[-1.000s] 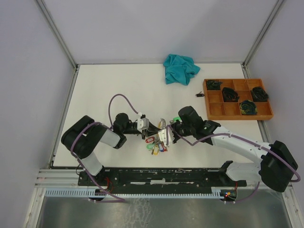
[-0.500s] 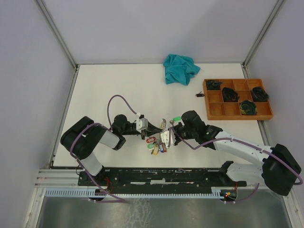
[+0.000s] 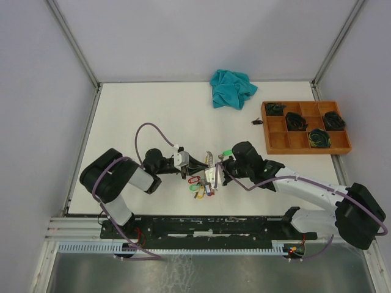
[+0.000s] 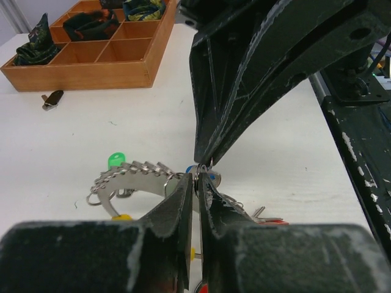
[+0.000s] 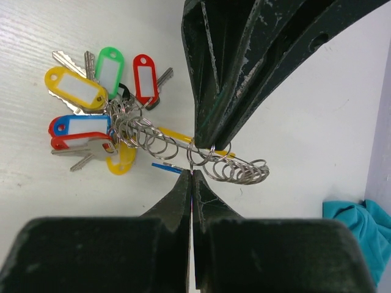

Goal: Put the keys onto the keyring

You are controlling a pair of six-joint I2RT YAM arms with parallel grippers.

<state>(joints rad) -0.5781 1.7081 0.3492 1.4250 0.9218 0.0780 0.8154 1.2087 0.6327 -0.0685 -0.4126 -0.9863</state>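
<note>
Two claws meet tip to tip near the middle of the bench. The left claw [image 3: 194, 166] is clenched, its fingers pressed flat together on the thin wire of the keyring [image 5: 211, 160]. The right claw [image 3: 215, 174] is clamped on the same wire from the opposite side, and the two pairs of tips nearly touch. A row of small split loops is strung along the keyring. The keys [image 5: 78, 90] lie bunched at one end of it, their yellow, green, red and blue tags fanned out on the white top. One green tag [image 4: 114, 161] lies by the loops, apart from the bunch. A wooden tray [image 3: 305, 150] sits by the right edge towards the far corner, and a teal cloth [image 3: 232, 88] lies at the far edge.
</note>
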